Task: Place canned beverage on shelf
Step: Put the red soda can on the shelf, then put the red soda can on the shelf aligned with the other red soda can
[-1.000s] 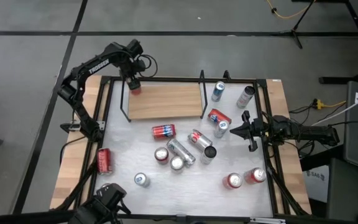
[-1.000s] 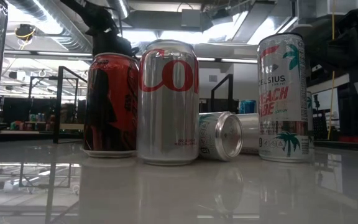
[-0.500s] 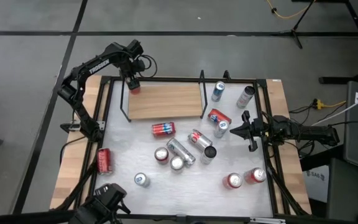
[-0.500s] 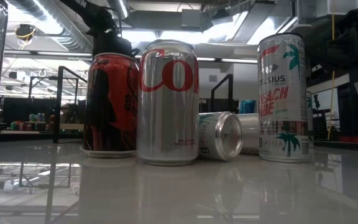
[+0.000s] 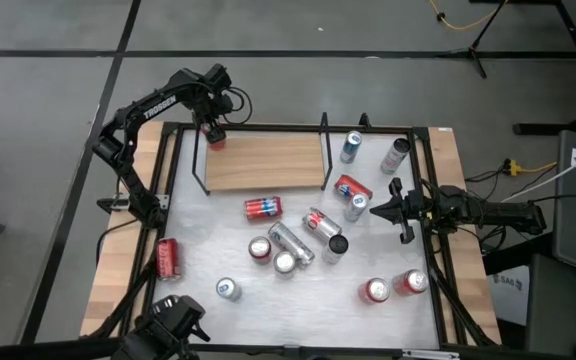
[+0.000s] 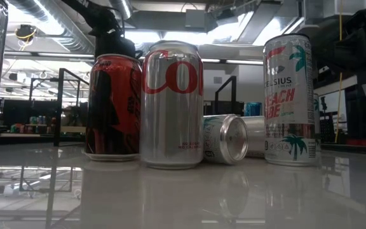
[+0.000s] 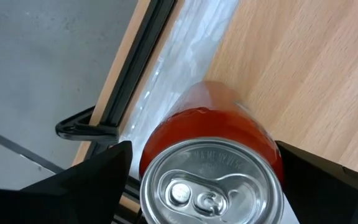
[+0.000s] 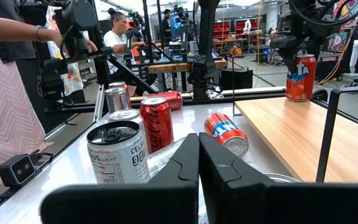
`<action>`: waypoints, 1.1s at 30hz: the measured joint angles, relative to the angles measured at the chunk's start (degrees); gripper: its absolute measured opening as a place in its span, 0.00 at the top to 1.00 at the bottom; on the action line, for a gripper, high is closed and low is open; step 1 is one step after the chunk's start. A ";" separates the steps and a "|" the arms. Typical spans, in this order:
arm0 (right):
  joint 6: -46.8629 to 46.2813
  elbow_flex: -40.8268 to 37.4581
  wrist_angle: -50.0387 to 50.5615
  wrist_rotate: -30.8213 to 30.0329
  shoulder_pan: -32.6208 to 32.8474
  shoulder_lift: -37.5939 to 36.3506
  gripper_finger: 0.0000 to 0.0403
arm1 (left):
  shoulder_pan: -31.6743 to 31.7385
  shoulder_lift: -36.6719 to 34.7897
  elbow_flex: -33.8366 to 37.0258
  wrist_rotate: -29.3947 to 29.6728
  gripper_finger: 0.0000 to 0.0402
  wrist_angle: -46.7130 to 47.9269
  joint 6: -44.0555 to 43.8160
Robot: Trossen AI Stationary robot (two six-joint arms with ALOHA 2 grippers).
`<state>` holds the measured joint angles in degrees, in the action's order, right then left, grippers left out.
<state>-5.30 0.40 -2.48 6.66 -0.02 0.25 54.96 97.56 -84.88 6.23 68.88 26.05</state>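
Note:
The shelf (image 5: 266,163) is a light-brown wooden board with thin black rails at the table's far side; it also shows in the right wrist view (image 8: 291,130). My left gripper (image 5: 214,133) is over the shelf's far left corner, open around an orange-red can (image 7: 210,134) that stands upright there. The right wrist view shows the same can (image 8: 300,78) under my left gripper (image 8: 296,46). My right gripper (image 5: 388,208) is shut and empty at the table's right side, level, pointing toward the table's left edge. My left gripper has the orange-red can between its two open fingers, one on each side of the can's wall just below the top rim (image 7: 148,163). The fingers come from above, pointing down. The can is upright, its bottom (image 8: 300,98) on the shelf board at the far left corner.
Several cans stand or lie on the whitish table (image 5: 198,250): a red one lying (image 5: 263,209), a silver one lying (image 5: 291,243), upright ones (image 5: 336,248), two at the near right (image 5: 376,291). Another red can (image 5: 167,258) lies at the left edge. People (image 8: 5,93) stand beyond the table.

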 joint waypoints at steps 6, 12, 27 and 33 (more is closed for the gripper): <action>0.00 0.00 0.00 0.00 -0.01 0.00 1.00 | 0.00 0.00 -0.02 -0.89 0.07 0.00 0.01; 0.00 0.00 0.00 0.00 -0.01 0.00 1.00 | 0.00 0.00 -0.02 -3.01 0.07 -0.61 0.01; 0.00 0.00 -0.02 0.00 0.00 0.00 1.00 | -0.02 -0.02 -0.07 -4.47 0.07 -7.66 -0.18; 0.00 0.00 0.00 0.00 -0.01 0.00 1.00 | -1.22 -0.07 -0.07 -4.44 0.07 -9.40 -0.18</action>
<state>-5.30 0.40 -2.48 6.66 -0.03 0.25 53.74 97.49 -84.95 1.79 59.49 25.87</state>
